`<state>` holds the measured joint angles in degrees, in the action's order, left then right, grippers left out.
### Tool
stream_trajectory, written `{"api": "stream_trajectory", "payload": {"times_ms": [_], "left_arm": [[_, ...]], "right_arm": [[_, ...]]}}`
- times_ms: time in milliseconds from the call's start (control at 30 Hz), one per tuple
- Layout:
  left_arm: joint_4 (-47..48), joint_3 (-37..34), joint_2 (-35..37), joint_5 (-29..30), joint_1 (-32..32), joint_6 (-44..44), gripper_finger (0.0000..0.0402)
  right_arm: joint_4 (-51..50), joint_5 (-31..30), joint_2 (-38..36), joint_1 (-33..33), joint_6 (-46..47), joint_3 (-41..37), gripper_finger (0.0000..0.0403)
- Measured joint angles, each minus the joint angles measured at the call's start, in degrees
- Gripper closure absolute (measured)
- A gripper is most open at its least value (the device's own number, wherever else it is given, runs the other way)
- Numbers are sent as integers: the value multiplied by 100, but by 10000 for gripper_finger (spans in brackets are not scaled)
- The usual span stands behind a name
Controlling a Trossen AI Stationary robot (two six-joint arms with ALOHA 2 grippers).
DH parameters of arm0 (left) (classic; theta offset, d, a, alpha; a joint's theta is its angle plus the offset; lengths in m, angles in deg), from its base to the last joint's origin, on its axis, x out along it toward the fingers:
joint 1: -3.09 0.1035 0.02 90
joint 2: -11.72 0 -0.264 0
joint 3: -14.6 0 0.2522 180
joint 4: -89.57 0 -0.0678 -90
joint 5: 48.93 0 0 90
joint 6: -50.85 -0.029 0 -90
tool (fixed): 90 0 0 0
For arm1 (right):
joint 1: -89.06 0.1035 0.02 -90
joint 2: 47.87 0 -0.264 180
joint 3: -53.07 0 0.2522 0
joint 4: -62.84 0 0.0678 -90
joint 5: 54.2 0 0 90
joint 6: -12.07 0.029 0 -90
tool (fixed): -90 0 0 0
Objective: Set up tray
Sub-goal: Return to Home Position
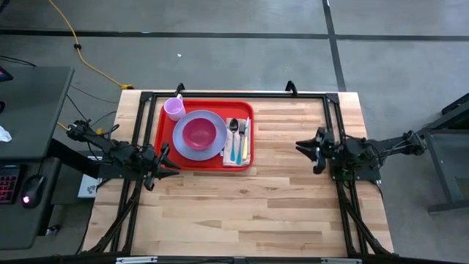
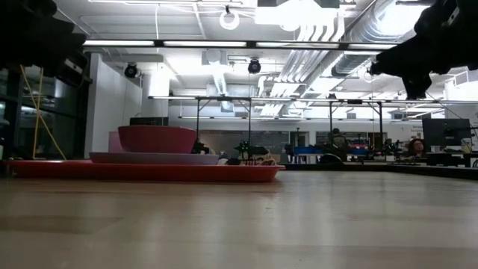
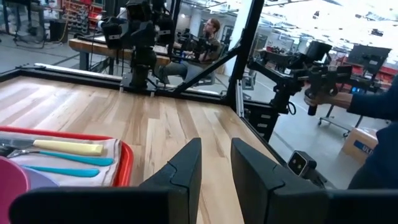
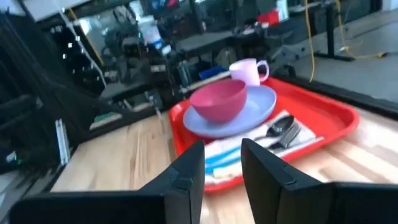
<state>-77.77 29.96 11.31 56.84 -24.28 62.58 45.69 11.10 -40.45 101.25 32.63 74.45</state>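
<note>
A grey desk [image 1: 37,110] stands off the left edge of the bench [image 1: 293,213], and a yellow cable [image 1: 77,46] trails over the floor beyond it. The left gripper [image 1: 165,155] hangs by the left rim of the red tray [image 1: 220,107], its arm stretched level and pointing toward the bench's middle. Its fingers [image 3: 186,168] stand a narrow gap apart with nothing between them.

The tray lies flat on the left half of the bench. Seen from above, a lavender mug [image 1: 174,108] stands in its upper-left corner. Next to it is a round lavender plate [image 1: 199,154] with a pink bowl [image 1: 198,133] on it. A napkin [image 1: 229,163] along the right rim carries a spoon [image 1: 233,130] and a yellow-handled knife [image 1: 247,147]. What lies between those two is a teal-handled fork.

Bare wood separates the tray from the right gripper [image 1: 308,152]. It hangs over the bench's right side, well apart from the tray and facing it, fingers [image 4: 186,168] likewise slightly parted and empty.

From bench level both arms show only as dark shapes cut off at the upper corners, clear of the surface. The tray's rim hides the cutlery there. The bowl covers the plate's middle. A person [image 3: 213,28] sits in the room beyond.
</note>
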Motion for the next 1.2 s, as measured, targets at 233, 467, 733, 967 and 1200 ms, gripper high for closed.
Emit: {"api": "stream_trajectory", "payload": {"times_ms": [233,467,733,967,1200], "left_arm": [[-3,-2,0,-83,0,-162,284],[-2,-2,0,-92,0,-162,284],[51,-1,0,-102,0,-386,284],[63,0,0,-102,0,-245,284],[70,0,0,-100,0,-232,284]], "right_arm": [[225,66,0,-2,-88,-329,320],[788,67,33,-17,-169,-695,320],[788,34,37,-17,-310,-704,320],[774,28,37,-17,-310,-704,320],[764,119,37,-17,119,-706,320]]}}
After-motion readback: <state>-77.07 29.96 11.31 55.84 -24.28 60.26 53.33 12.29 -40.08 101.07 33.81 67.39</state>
